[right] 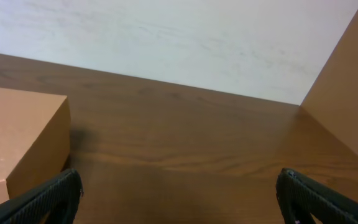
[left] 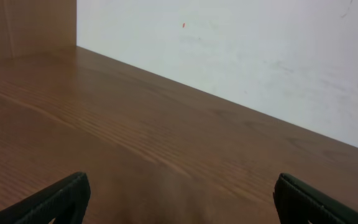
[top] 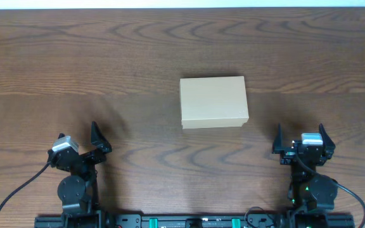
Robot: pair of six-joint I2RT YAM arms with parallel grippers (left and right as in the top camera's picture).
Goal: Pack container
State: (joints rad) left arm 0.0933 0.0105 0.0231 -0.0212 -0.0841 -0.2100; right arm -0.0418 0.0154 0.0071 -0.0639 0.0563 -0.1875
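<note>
Container [top: 213, 102]: lid down, middle of counter [top: 106, 63].
Left gripper [top: 81, 140]: jaws spread, empty, front edge.
Right gripper [top: 300, 132]: jaws spread, empty, front edge.

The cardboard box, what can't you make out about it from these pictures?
- Inside: the overhead view shows only the closed top of the container, which hides any contents.
- Hinge side of the lid: too small to tell in the overhead view.
- Right wrist view: the left frame edge cuts it off, so only its right end shows.
- Left wrist view: it is out of frame altogether.
</note>
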